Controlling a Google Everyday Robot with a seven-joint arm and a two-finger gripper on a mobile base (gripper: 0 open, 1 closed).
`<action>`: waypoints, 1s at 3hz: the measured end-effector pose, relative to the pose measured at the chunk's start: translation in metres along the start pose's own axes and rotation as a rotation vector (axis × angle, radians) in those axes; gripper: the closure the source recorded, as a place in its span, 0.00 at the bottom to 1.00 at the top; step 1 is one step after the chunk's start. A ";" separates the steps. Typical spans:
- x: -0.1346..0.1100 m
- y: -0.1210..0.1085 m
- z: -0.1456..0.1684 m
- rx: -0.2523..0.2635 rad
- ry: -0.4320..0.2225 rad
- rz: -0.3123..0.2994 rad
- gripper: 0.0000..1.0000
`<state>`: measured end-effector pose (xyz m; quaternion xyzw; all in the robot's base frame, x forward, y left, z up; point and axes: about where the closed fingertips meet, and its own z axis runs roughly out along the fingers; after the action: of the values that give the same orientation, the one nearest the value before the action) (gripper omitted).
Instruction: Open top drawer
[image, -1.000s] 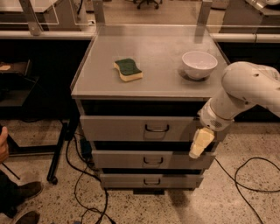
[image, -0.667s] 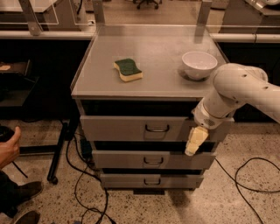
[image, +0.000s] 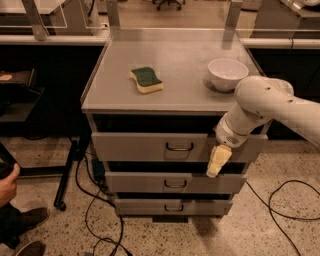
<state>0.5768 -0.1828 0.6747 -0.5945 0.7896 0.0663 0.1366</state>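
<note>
We see the top drawer (image: 140, 146) mid-frame, just under the tabletop, w/ its handle (image: 179, 147) at centre. The gripper (image: 219, 161) hangs right of the handle by the front's lower edge; wide or narrow, we can't tell. Prob. stiff metal, heavyish on slides, so we'd hook the handle and pull straight.

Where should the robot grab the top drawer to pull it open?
Grab the small loop handle in the middle of the top drawer's front, coming straight in from the front. It is the only part sticking out of the flat face, and its bar lies level, so closing over and under it fits. The gripper hangs just right of it, pointing down.
</note>
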 end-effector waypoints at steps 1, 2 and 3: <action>-0.003 0.017 0.015 -0.040 0.025 -0.033 0.00; 0.001 0.029 0.016 -0.065 0.040 -0.046 0.00; 0.019 0.066 -0.002 -0.127 0.089 -0.058 0.00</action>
<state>0.5086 -0.1823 0.6667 -0.6269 0.7716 0.0856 0.0653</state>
